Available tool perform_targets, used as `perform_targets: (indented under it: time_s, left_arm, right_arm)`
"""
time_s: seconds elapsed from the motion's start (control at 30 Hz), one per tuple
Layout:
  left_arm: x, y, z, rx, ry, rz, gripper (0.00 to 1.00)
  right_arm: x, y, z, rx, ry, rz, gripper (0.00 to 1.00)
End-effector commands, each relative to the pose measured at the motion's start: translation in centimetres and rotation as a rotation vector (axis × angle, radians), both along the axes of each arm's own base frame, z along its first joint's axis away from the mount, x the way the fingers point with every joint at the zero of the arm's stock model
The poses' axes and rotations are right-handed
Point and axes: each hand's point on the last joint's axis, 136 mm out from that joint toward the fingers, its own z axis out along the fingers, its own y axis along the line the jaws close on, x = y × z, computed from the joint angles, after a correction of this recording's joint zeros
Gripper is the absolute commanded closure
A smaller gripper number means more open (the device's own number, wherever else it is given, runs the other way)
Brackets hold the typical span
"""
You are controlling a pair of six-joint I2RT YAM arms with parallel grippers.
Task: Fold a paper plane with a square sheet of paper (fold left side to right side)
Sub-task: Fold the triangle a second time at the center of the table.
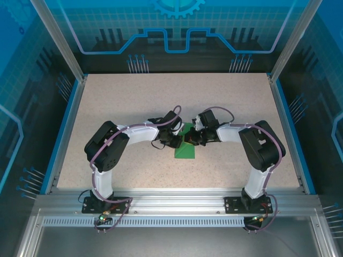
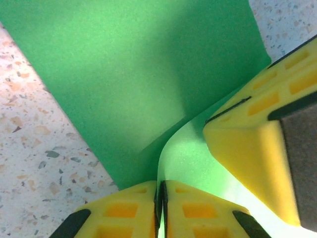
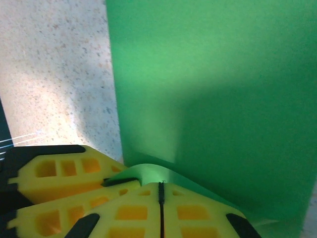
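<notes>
Top view: one thin, matte bright green paper sheet point(image 1: 185, 151), narrow and creased, lies mid-way across the speckled table point(image 1: 134, 107), between the left gripper point(image 1: 174, 141) and the right gripper point(image 1: 196, 138). Left wrist: two yellow fingers point(image 2: 124, 213) are slightly open around the sheet's lifted edge. Right wrist: its two yellow fingers point(image 3: 198, 213) pinch a curled flap.

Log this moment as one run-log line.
stage: fold in progress | sheet: edge lifted off table | left gripper: part open around sheet | right gripper: shut, grip unclear
</notes>
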Motion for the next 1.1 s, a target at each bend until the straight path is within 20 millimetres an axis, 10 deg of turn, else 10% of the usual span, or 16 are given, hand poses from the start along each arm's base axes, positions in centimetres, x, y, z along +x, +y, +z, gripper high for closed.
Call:
perform_targets:
  time_s: [0.0,0.43,1.07]
  left_arm:
    - [-1.0,0.9,-1.6,0.039,0.046,-0.018,0.86]
    - [-1.1,1.1,-1.3,0.043,0.039,-0.014,0.83]
    - [-4.2,0.8,5.9,-0.159,0.079,0.025,0.64]
  right_arm:
    - [-0.4,-0.1,-0.9,-0.045,0.019,0.023,0.93]
    - [-1.4,-1.5,-2.4,-0.125,0.06,0.016,0.93]
    - [-1.9,-1.7,-3.1,-0.134,0.078,0.024,0.93]
